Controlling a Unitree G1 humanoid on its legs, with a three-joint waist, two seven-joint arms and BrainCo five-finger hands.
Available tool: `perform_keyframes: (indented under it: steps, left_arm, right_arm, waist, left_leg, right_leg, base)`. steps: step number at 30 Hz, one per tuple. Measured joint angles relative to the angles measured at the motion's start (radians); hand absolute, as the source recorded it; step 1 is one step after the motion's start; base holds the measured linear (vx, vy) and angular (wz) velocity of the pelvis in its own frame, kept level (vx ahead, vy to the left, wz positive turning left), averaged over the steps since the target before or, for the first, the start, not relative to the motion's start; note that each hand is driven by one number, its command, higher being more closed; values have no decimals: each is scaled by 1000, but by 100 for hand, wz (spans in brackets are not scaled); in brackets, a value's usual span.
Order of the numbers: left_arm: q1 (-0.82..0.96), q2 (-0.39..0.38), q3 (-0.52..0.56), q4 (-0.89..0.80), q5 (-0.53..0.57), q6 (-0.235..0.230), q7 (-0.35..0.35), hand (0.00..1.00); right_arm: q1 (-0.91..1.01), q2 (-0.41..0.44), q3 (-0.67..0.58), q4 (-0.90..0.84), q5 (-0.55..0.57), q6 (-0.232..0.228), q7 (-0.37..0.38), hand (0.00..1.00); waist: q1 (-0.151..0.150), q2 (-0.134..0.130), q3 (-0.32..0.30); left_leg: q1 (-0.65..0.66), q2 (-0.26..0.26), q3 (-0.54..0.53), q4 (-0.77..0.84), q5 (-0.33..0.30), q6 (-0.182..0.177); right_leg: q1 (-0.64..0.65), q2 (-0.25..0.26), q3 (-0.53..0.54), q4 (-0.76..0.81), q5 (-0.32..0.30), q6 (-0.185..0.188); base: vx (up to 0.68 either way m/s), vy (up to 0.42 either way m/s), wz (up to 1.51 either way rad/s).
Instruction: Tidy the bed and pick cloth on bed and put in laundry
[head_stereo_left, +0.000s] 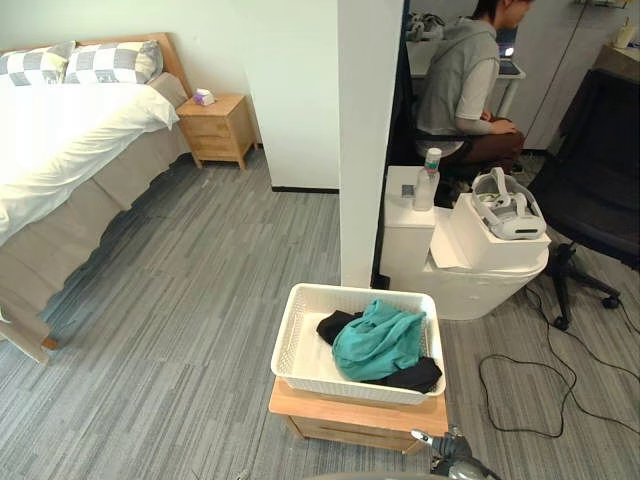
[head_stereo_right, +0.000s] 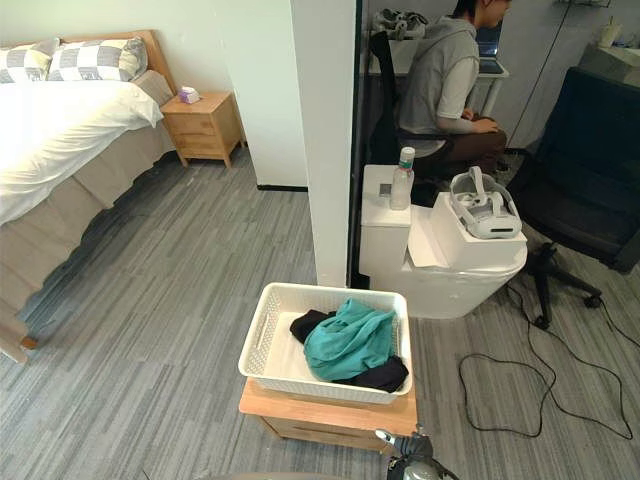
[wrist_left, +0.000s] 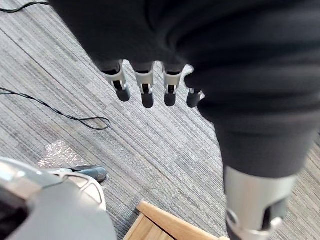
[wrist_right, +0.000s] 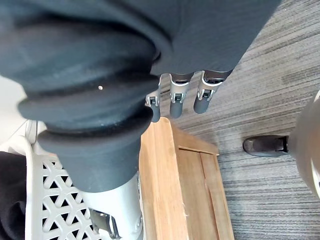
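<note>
Your cloth is in the basket (head_stereo_left: 288, 350). A teal cloth (head_stereo_left: 380, 340) is bunched up toward the right side, lying on top of a black cloth (head_stereo_left: 335, 325) that pokes out on its left and at its near right corner. The rest of the basket bottom is bare white. The basket sits on a low wooden stool (head_stereo_left: 345, 422) on the grey carpet (head_stereo_left: 180, 300), right in front of you.

Your left hand (wrist_left: 146, 92) hangs over the carpet with its fingers straight and relaxed, holding nothing. Your right hand (wrist_right: 177, 95) is the same, fingers loose and empty, hanging just past the stool's edge with the basket wall right beside the wrist.

The bed (head_stereo_left: 60, 230) is well apart, off to the far left, with a white duvet (head_stereo_left: 60, 130) spread over it and two checked pillows (head_stereo_left: 110, 62) at the head. There's a nightstand (head_stereo_left: 215, 125) beside it. Past the pillar, a bottle (head_stereo_left: 427, 180) and a headset (head_stereo_left: 507, 205) sit on a white toilet (head_stereo_left: 470, 290), and a person (head_stereo_left: 465, 85) is seated behind that.
</note>
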Motion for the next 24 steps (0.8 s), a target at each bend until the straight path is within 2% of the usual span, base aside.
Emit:
perform_keyframes:
  steps: [3,6,9,10,11,12,13,14,15,16,17,20,22,23,24]
  left_arm:
    - [1,5,-39,-28,-21,-2,1,0]
    - [1,5,-89,-71,-90,-5,1,0]
    - [4,-5,-160,-139,-169,-21,2,0]
    - [-2,-4,-200,-153,-202,-30,1,0]
    - [-2,-3,-227,-178,-215,-41,-1,0]
    - [-2,-2,-235,-192,-221,-48,1,0]
    - [-4,2,-237,-211,-227,-54,1,0]
    - [-7,10,-239,-227,-227,-60,2,0]
    - [-11,14,-240,-226,-227,-63,2,0]
    - [-11,10,-241,-225,-232,-63,2,0]
    - [9,1,-241,-225,-245,-61,2,0]
    - [31,0,-249,-222,-257,-47,2,0]
    - [31,1,-249,-227,-258,-48,2,0]
    - [23,10,-249,-233,-258,-48,2,0]
    - [14,15,-253,-237,-258,-49,2,0]
  right_arm:
    - [43,9,0,-81,33,-5,1,0]
    - [107,12,0,-149,74,-15,1,0]
    - [181,22,-8,-220,136,-23,1,0]
    - [196,26,-9,-233,153,-30,1,0]
    - [204,28,-8,-240,158,-33,2,0]
    - [207,29,-7,-243,161,-34,2,0]
    - [210,35,3,-247,162,-38,2,0]
    - [217,38,7,-245,161,-39,2,0]
    - [218,38,7,-240,163,-38,3,0]
    - [217,35,5,-235,170,-37,3,0]
    - [213,16,2,-234,177,-36,3,0]
    - [203,-7,-2,-213,179,-35,2,0]
    - [189,-10,-2,-188,175,-27,0,0]
    - [171,-10,-17,-164,167,-24,0,0]
    - [149,-11,-26,-146,157,-18,-2,0]
  waist:
    - [-1,-3,22]
    - [-2,-8,40]
    - [-9,-16,52]
    - [-10,-17,60]
    - [-8,-29,61]
    - [-8,-32,60]
    - [-12,-44,64]
    - [-8,-62,68]
    - [-6,-67,74]
    - [-5,-73,81]
    - [-4,-54,86]
    - [-5,-29,93]
    - [5,-35,97]
    - [21,-40,104]
    - [23,-43,114]
  left_leg:
    - [22,0,1,0,0,0]
    - [44,-1,-6,0,0,0]
    - [54,-8,-44,1,-1,3]
    - [56,-14,-66,1,-2,5]
    - [52,-20,-86,0,-1,7]
    - [46,-23,-101,1,-4,11]
    - [29,-31,-140,1,2,16]
    - [6,-45,-172,0,12,18]
    - [-1,-51,-186,0,13,18]
    - [-12,-49,-202,0,13,18]
    - [-16,-44,-230,1,24,15]
    - [-25,-33,-299,2,54,8]
    - [-39,-26,-341,8,69,1]
    - [-60,-25,-349,34,70,1]
    - [-94,-25,-344,76,77,10]
  right_leg:
    - [24,-1,1,7,-4,-1]
    - [29,-11,-5,66,-38,4]
    - [25,-34,-30,151,-91,6]
    - [14,-51,-44,209,-128,6]
    - [-9,-63,-41,281,-164,2]
    - [-29,-66,-2,331,-188,-13]
    - [-55,-65,101,376,-215,-21]
    - [-59,-72,151,380,-252,-3]
    - [-58,-82,145,378,-267,9]
    - [-56,-91,120,381,-275,2]
    - [-40,-91,87,382,-280,6]
    - [9,-79,15,355,-283,5]
    - [32,-73,-30,345,-282,4]
    - [33,-72,-45,345,-283,2]
    - [37,-69,-67,348,-284,0]
  base:
    - [-17,-6,1]
    - [-66,-6,12]
    - [-55,-4,34]
    - [-54,-37,48]
    - [-51,-49,53]
    - [-38,-57,70]
    - [-17,-44,94]
    - [-10,-52,98]
    - [-9,-76,86]
    - [0,-112,72]
    - [3,-110,65]
    - [26,-103,71]
    - [51,-128,69]
    - [16,-82,54]
    - [-49,-84,85]
